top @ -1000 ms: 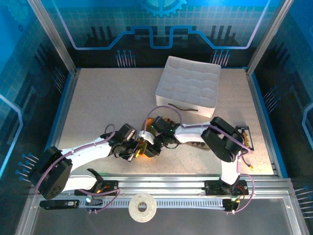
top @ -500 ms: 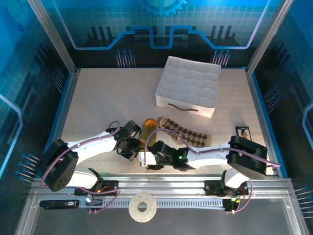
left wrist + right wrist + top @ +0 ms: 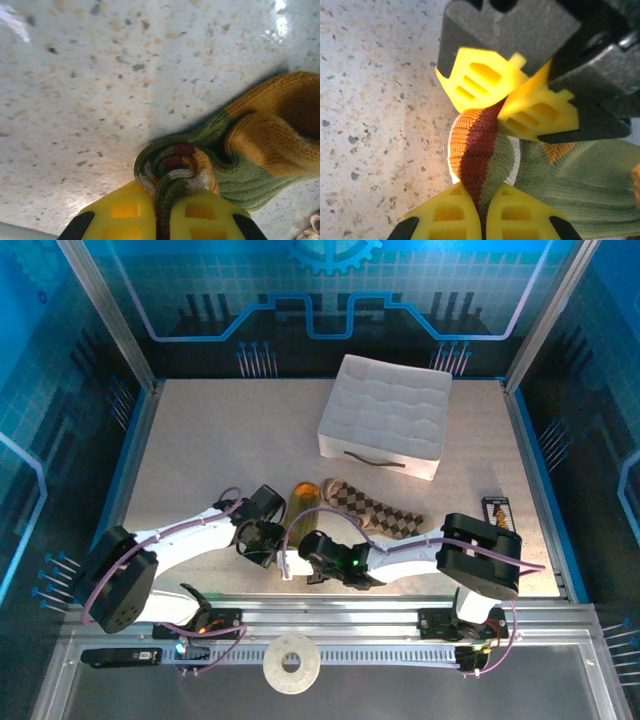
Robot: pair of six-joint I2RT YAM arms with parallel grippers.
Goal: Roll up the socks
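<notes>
While the overhead view has the two wrists crowded together near the front of the speckled table [image 3: 220, 440], the wrist cameras give the grip itself. From the left wrist, the left gripper [image 3: 161, 222] has its yellow fingers closed tight on the striped cuff of the olive green knitted sock [image 3: 240, 150] with orange toe and heel; the cuff bunches between the pads, and the rest of the sock lies crumpled on the table to the right. From the right wrist, the right gripper [image 3: 481, 220] is pinched shut on the same cuff from the opposite side, its orange, maroon and olive bands squeezed into a ridge, and the left gripper's yellow fingers bite the cuff's far end just above.

From above, the arms cover the cuff and most of this sock; an orange end of it shows just beyond the left wrist. Just beside that end the brown-and-tan diamond-checked sock [image 3: 378, 510] lies flat, running out to the right, its near edge crossed by the right arm. The white quilted box [image 3: 385, 415] stands farther back, apart from both socks. A small black object [image 3: 497, 512] sits near the table's right edge, and a white ring-shaped roll [image 3: 290, 664] rests on the front metal rail
</notes>
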